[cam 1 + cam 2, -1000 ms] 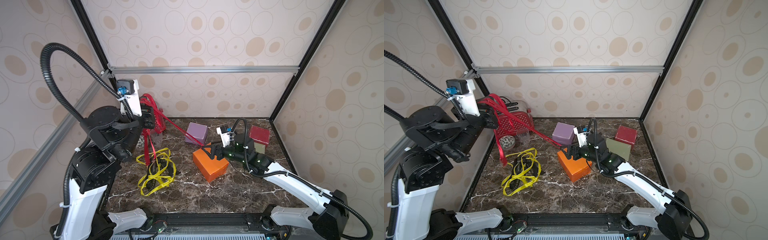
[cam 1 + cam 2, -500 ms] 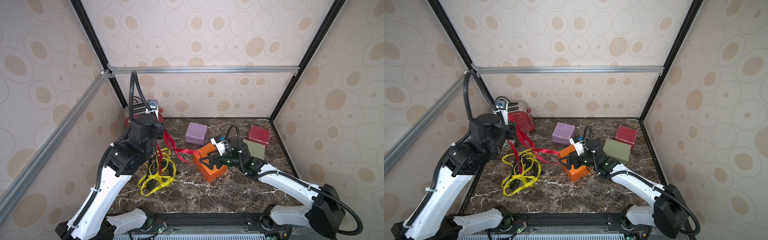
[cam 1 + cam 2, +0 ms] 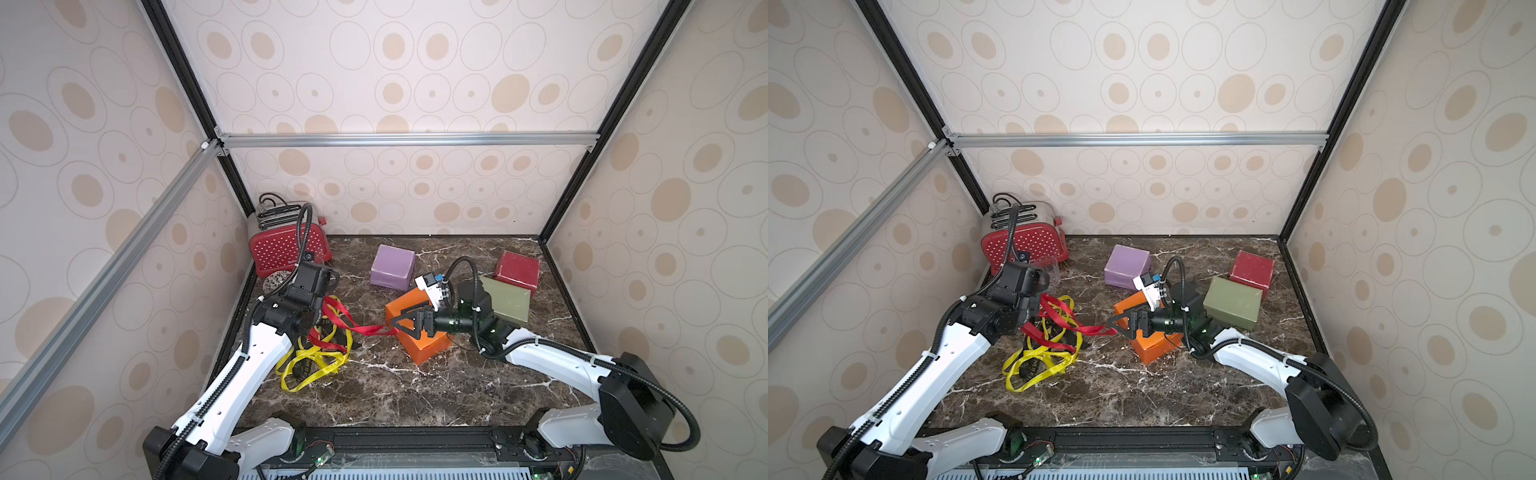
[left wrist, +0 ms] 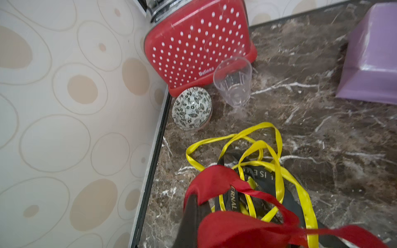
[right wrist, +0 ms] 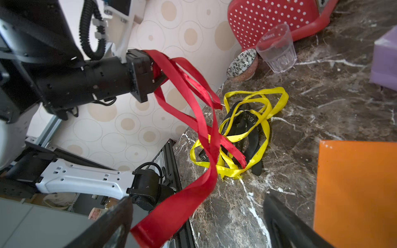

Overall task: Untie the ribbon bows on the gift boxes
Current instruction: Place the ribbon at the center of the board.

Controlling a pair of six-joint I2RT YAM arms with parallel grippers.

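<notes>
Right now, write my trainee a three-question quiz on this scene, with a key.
1. True or false: the left hand is shut on the red ribbon.
2. Multiple choice: which gift box is nearest the open right hand? A) the lilac box B) the orange box C) the dark red box
3. Short answer: what colours are the ribbons heaped on the tabletop beneath the red one?

Key
1. True.
2. B.
3. Yellow and black: the yellow ribbons and the black ribbon.
</notes>
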